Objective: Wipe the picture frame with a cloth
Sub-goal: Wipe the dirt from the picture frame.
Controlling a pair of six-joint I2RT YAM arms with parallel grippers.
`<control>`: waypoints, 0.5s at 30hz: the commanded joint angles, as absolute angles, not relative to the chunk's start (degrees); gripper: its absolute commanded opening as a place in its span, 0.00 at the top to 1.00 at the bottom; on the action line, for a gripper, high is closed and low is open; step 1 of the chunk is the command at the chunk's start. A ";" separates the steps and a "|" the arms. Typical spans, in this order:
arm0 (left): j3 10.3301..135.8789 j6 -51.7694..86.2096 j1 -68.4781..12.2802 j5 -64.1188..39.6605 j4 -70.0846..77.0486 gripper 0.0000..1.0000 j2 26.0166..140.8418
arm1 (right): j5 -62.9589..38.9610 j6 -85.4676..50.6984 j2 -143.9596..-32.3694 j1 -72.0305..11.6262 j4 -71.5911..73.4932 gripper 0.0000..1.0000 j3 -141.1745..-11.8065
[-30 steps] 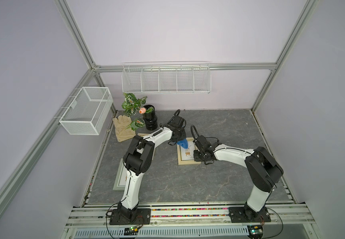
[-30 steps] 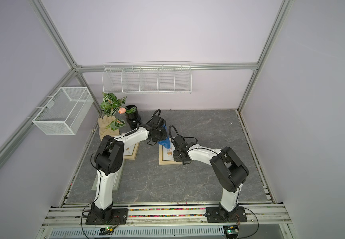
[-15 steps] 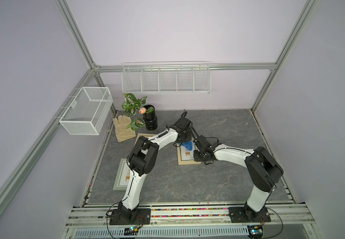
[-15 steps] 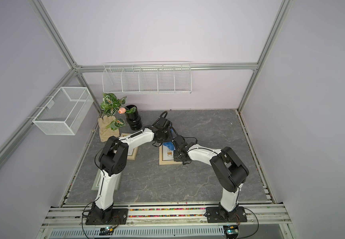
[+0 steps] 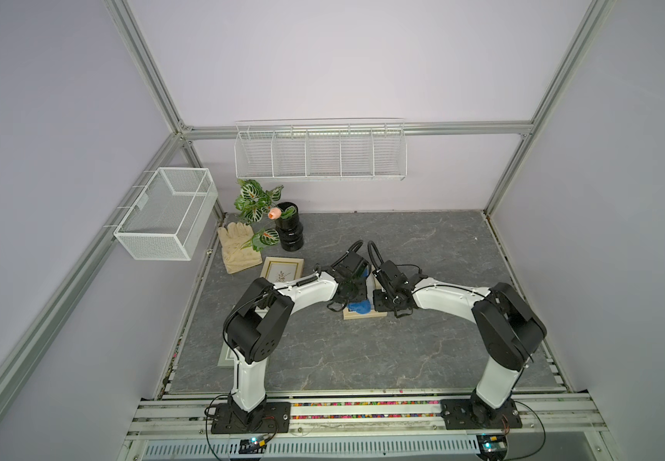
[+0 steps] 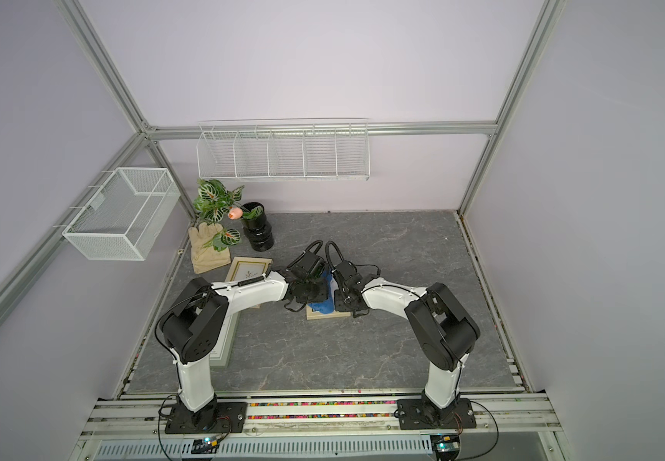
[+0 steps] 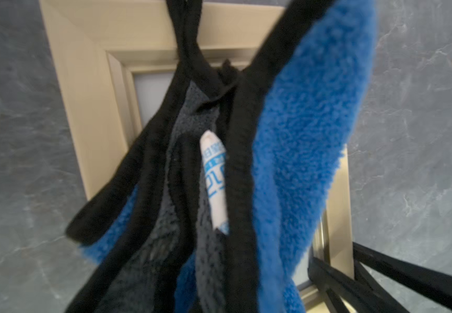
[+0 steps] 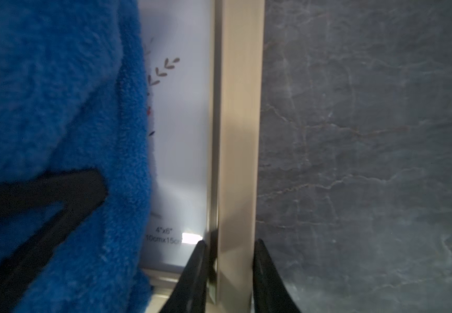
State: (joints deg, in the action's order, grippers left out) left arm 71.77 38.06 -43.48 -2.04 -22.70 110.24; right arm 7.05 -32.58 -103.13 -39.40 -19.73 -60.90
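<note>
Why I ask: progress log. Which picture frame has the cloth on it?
The middle picture frame, in the right gripper: the cloth rests on it. The glove-side frame and the grey frame show none.

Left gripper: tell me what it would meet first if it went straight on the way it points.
The left gripper, shut on the cloth, points down at the picture frame. Its hanging cloth would probably touch the frame's glass first, though depth is unclear.
</note>
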 commanded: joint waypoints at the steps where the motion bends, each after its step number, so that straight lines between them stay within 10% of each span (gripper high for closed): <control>1: 71.62 38.71 -39.19 -3.73 -25.04 1.00 112.23 | 7.47 -32.78 -104.01 -38.59 -22.84 0.79 -59.94; 8: 86.88 34.50 -35.38 -4.92 -30.23 1.00 119.23 | 7.65 -32.73 -103.98 -38.58 -23.22 0.79 -60.21; 15: 72.78 35.60 -39.69 -5.99 -27.12 1.00 111.43 | 7.38 -33.40 -104.85 -38.34 -22.68 0.79 -60.46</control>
